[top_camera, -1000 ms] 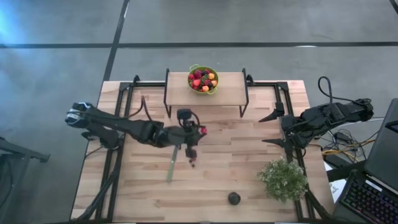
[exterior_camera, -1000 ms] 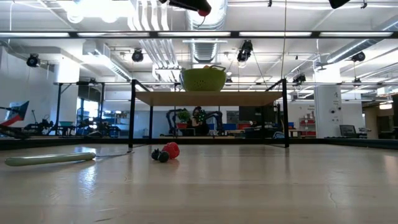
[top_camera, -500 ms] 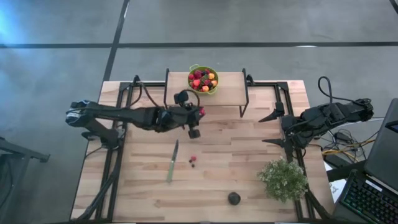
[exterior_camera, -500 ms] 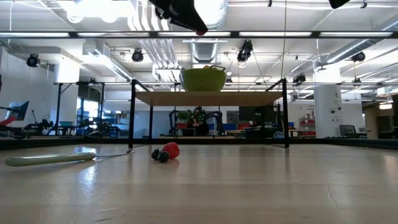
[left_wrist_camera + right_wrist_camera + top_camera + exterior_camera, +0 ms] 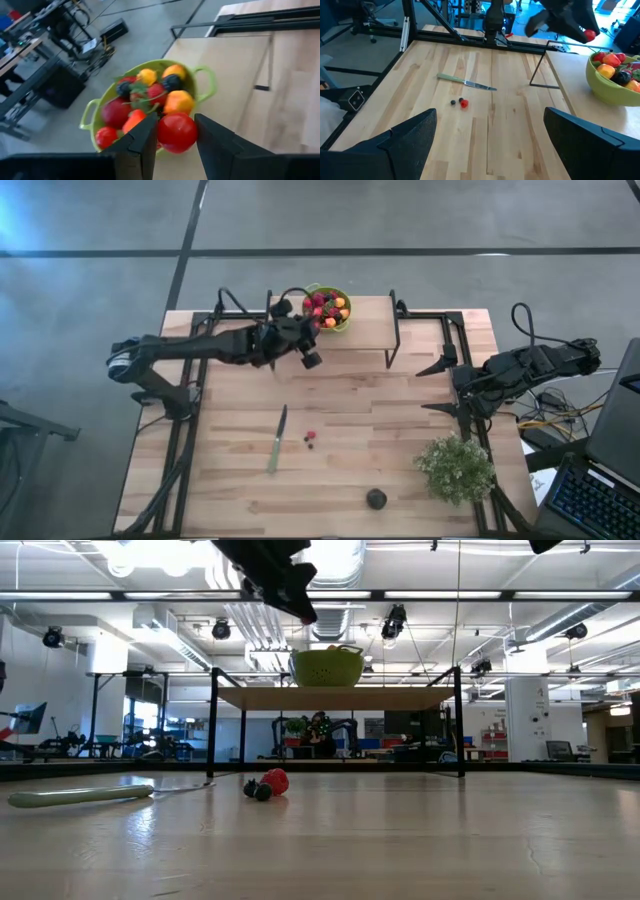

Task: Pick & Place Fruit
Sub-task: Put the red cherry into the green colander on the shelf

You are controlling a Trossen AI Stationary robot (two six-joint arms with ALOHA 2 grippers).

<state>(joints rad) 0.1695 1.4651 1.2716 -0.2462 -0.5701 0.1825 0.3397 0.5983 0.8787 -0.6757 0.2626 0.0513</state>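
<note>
The left hand [image 5: 176, 150] pinches a round red fruit [image 5: 177, 132] between its half-closed dark fingers, just beside the green fruit-filled bowl [image 5: 207, 86] on the raised wooden shelf [image 5: 370, 320]. The right hand [image 5: 490, 135] waits at the bench's [image 5: 400, 470] right edge, fingers spread wide and holding nothing.

2 dark, black-cabled arms [image 5: 200, 350]

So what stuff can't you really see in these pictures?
- The fruit deep in the green bowl: hidden under the top pieces.
- The bowl's fruit in the low view: the bowl's wall hides it.
- The small dark pieces beside the red berry on the table: too small to name.
- The left gripper in the low view: cut off by the top edge.
- The big dark round fruit: not seen in the low view.
</note>
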